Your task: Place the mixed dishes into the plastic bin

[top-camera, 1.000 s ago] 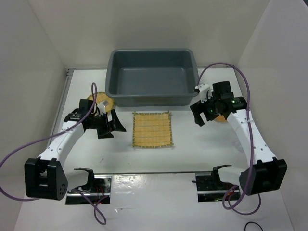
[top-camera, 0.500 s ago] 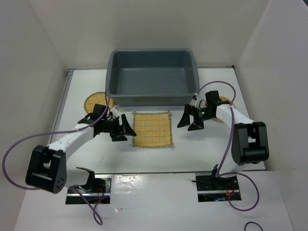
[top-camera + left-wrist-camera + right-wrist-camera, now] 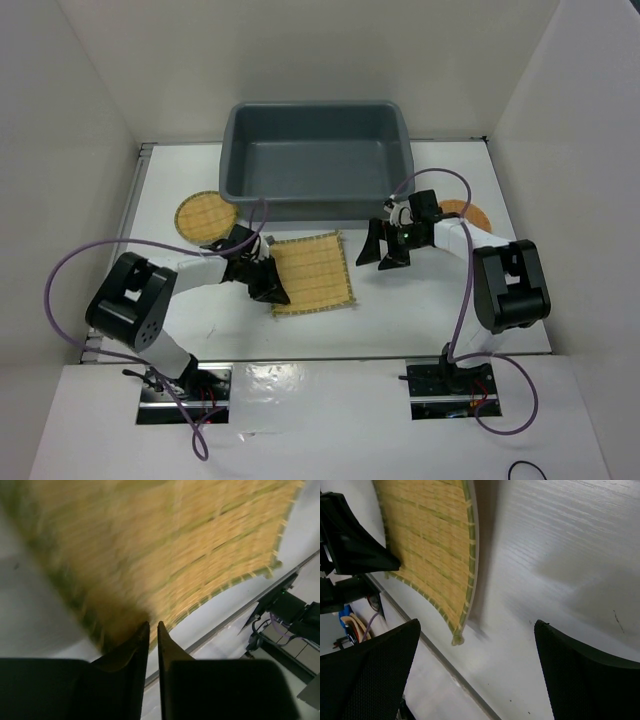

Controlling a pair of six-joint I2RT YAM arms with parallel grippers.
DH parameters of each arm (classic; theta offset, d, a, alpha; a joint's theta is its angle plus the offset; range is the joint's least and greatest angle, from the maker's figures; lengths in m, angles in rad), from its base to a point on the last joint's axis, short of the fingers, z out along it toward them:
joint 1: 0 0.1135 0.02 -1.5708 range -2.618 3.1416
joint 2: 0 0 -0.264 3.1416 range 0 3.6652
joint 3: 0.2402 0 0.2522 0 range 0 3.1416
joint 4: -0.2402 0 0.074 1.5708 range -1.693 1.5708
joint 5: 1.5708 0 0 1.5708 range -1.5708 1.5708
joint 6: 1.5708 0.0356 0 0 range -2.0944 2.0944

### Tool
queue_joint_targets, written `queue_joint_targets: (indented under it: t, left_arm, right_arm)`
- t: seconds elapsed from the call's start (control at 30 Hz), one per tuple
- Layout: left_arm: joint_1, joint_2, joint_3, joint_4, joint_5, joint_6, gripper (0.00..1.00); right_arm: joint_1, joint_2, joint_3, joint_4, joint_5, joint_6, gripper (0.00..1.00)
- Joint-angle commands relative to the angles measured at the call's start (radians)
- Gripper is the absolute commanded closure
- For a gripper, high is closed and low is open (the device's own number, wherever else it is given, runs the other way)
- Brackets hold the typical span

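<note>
Both arms have swung in to the mat [image 3: 312,273], now skewed. L jaws are nearly shut, pinching its left edge. R jaws are spread wide just beside its right edge. Mat is on the table, near side of bin [image 3: 300,205]. Nothing binned yet: mat, yellow disc [image 3: 203,213] & orange disc [image 3: 470,212] all left.

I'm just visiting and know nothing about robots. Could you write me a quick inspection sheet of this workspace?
Surface: white table, no spills seen.
Job's things: square mat lies askew in front of the grey bin, which holds nothing. The yellow disc is left of the bin. The orange disc is on the right, partly hidden by an arm. No glasses seen.
Clutter: nothing seen.
Grippers: left gripper is pinched shut on the mat's left edge. The right gripper is wide open beside its right edge, not touching.
Cables: a purple cable loops from each arm.
Surroundings: white walls on three sides.
</note>
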Motion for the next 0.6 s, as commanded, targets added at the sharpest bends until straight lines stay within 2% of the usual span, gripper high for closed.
queue_joint_targets:
  t: [0.0, 0.07, 0.23, 0.4, 0.57]
  left_arm:
    - [-0.027, 0.103, 0.03, -0.018, -0.077, 0.015, 0.82]
    - [-0.053, 0.155, 0.044, -0.018, -0.077, 0.015, 0.89]
    - [-0.082, 0.214, 0.053, -0.009, -0.086, 0.015, 0.96]
    - [-0.104, 0.232, 0.044, 0.0, -0.086, 0.015, 1.0]
    - [-0.125, 0.061, 0.09, -0.15, -0.205, -0.027, 1.0]
  right_arm:
    - [0.007, 0.018, -0.019, 0.091, 0.021, 0.012, 0.01]
    - [0.016, 0.031, -0.019, 0.091, 0.03, 0.001, 0.01]
    - [0.027, 0.104, -0.01, 0.082, -0.049, -0.037, 0.01]
    - [0.131, 0.147, 0.04, 0.082, -0.072, -0.068, 0.03]
    - [0.205, 0.166, 0.051, 0.082, -0.072, -0.078, 0.04]
